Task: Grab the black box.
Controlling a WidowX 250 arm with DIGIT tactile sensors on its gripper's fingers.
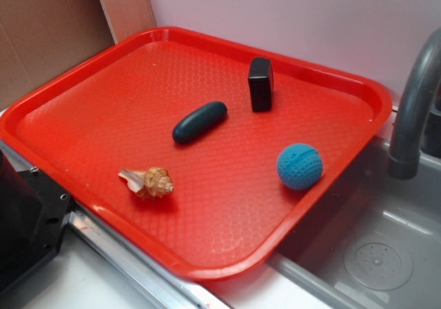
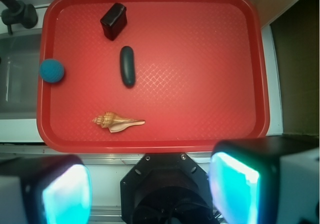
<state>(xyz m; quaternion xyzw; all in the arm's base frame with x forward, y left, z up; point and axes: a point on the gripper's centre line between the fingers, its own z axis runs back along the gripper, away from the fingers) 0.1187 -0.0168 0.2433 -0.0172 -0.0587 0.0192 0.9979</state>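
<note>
Red tray (image 2: 200, 59) fills the wrist view over a pale surface (image 2: 75, 156), its things spread well apart, so each offers free sides. Left to right: ball (image 2: 52, 70) at nine o'clock, shell (image 2: 117, 121), black box (image 2: 114, 21) upright at eleven, capsule (image 2: 127, 66) just below. Tool (image 2: 150, 191) waits at six, spread wide, holding nothing.

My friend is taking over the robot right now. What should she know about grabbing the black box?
Gripper: open, empty, hanging above the near edge of the red tray.
Black box: standing upright at the far side of the tray, untouched. The dark teal capsule lies just beside it, so don't mix them up. The blue ball and seashell are also on the tray.
Done: nothing yet.
Left: reach over the box, lower, close on it.
</note>
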